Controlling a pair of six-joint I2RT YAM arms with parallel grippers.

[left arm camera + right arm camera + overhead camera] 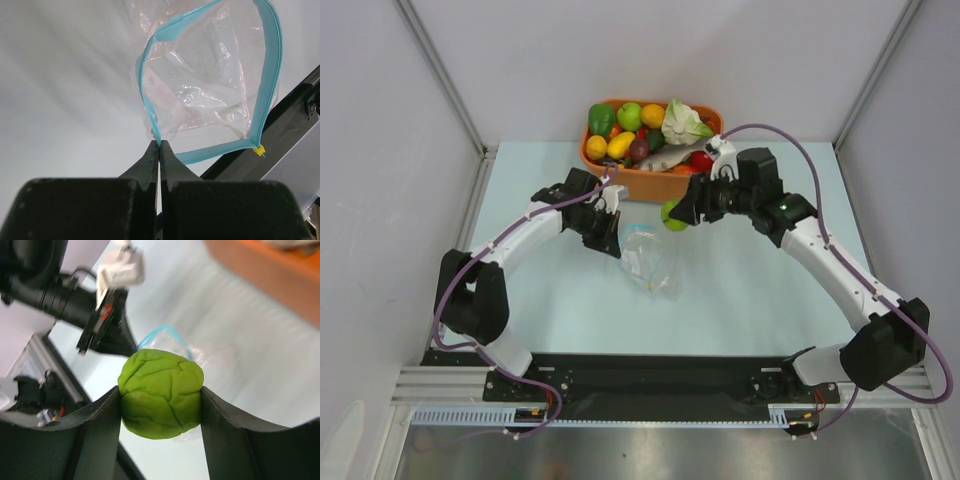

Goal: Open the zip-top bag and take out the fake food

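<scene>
The clear zip-top bag [648,258] hangs open in mid-table, its light-blue zip strip [267,75] spread into a loop; it also shows in the right wrist view [165,335]. I see nothing inside it. My left gripper [613,240] is shut on the zip strip at the bag's rim [159,144]. My right gripper [672,215] is shut on the lime-green round fruit [161,393], held above the table just right of the bag and in front of the orange tub [655,183]. The orange-yellow fruit and the grey fish can be told apart in the tub.
The orange tub at the back holds several toy foods, with a white-and-green cauliflower [684,124] on top. Metal frame posts stand at the table's left and right back corners. A black rail [650,375] runs along the near edge.
</scene>
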